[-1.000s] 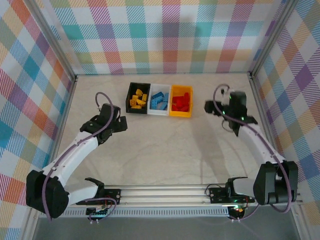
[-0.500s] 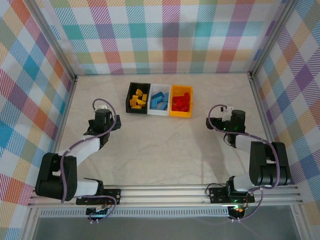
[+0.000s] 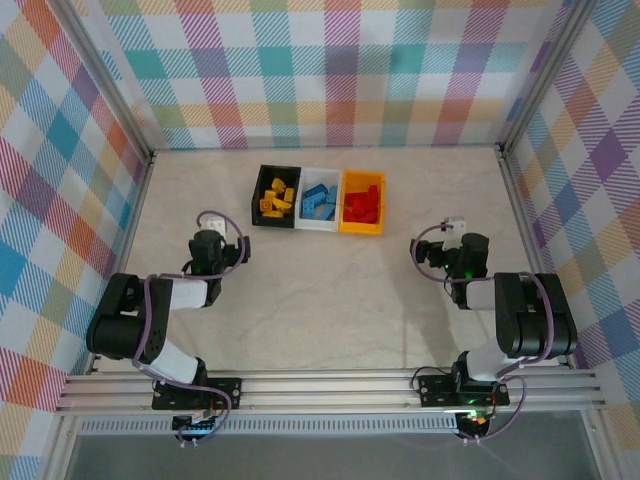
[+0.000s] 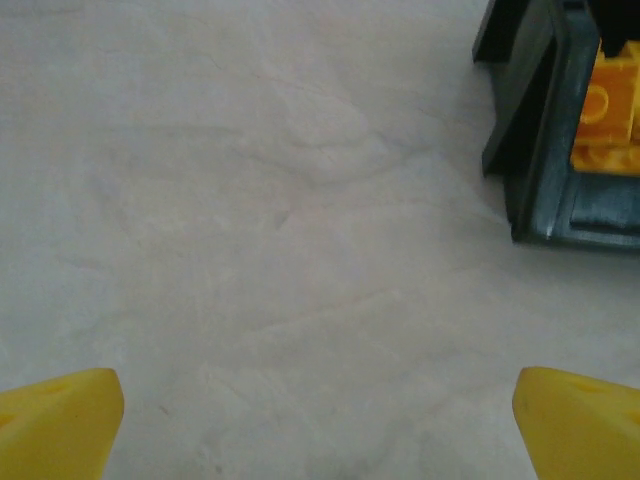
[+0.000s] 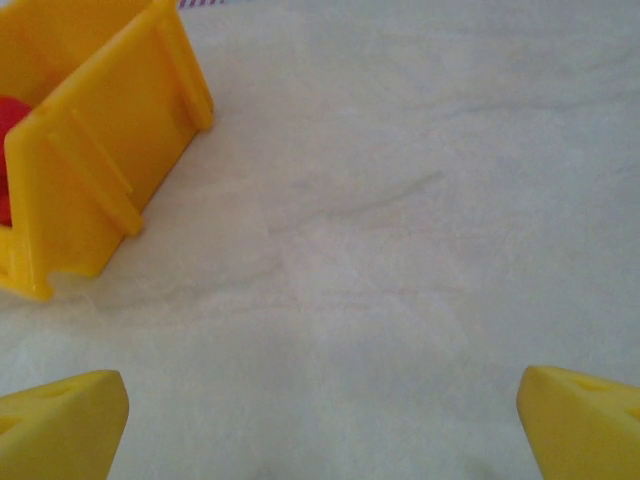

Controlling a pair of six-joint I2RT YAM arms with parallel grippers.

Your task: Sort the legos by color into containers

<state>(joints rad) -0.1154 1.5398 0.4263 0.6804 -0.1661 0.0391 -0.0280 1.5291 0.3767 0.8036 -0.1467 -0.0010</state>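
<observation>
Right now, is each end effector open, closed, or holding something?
Left end effector: open, holding nothing.
Right end effector: open, holding nothing.

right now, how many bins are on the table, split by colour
black bin: 1
white bin: 1
yellow-orange bin: 1
total: 3

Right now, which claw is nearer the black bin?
Left. The left claw sits just to the near-left of the black bin. The right claw is far to the right, beyond the white bin and the yellow-orange bin.
</observation>
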